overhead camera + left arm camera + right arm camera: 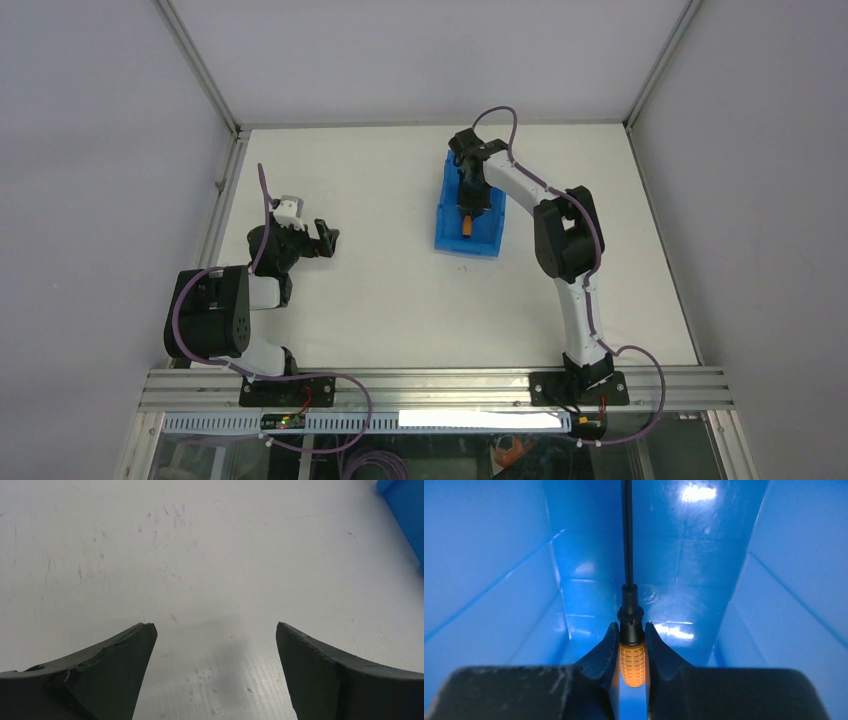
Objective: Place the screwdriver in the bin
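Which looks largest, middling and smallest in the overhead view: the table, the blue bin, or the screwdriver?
Largest: table
Next: bin
Smallest: screwdriver, partly hidden by the right tool

Bin: bright glossy blue, with white glare patches on the inner walls.
Screwdriver: orange handle with a fine knurled grid; collar and shaft black.
Right gripper: matte black, pale scratches.
Left gripper: dark grey-black, scuffed.
Table: white, flecked with faint grey scuffs.
Left arm, right arm: white links, black joints.
Cables: purple.
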